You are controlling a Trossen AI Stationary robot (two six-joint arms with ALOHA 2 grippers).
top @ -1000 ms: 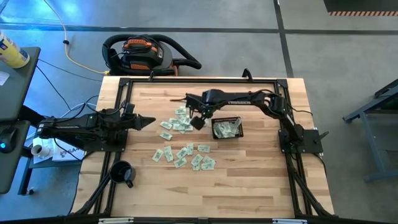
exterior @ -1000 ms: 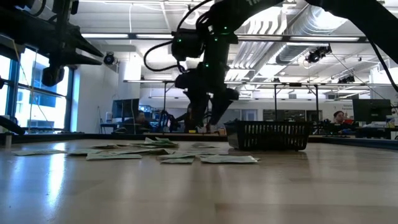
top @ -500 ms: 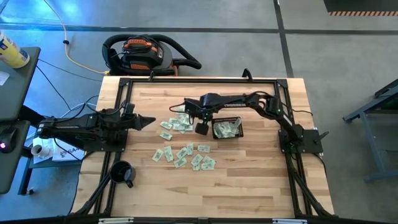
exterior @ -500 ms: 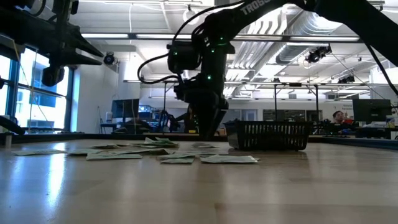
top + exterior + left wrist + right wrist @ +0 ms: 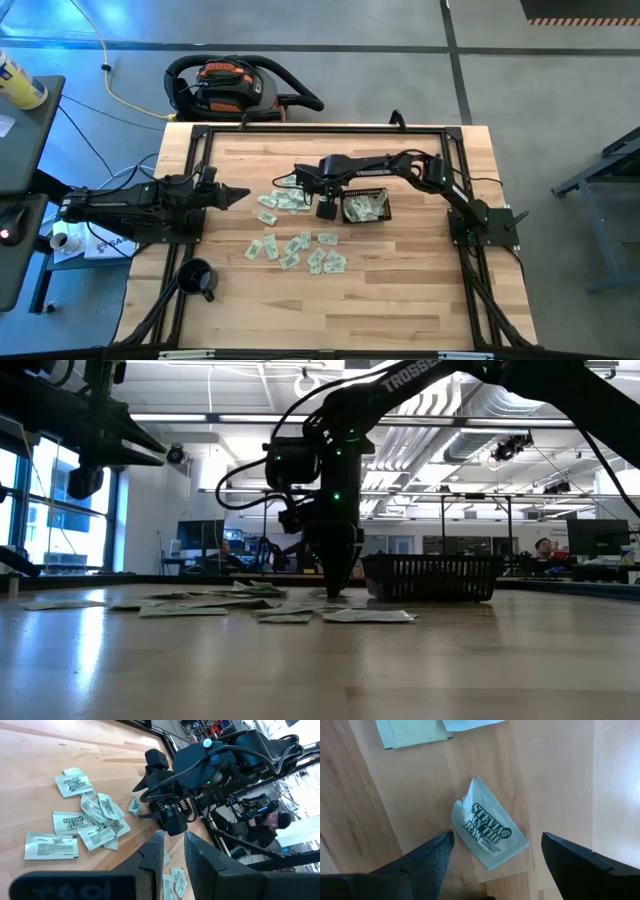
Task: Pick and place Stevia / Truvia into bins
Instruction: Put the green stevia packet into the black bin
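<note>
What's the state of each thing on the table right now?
Right gripper: open, low over one sachet, beside the basket.
Left gripper: empty, waiting at the table's left edge.
Basket: upright, some sachets inside.
Loose sachets: scattered flat on the table.
Mug: upright, near the front left.

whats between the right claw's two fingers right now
One Stevia sachet lies flat on the bare wooden table, between the open fingers of the right claw. The right wrist view shows it; nothing else is in the gap.
</note>
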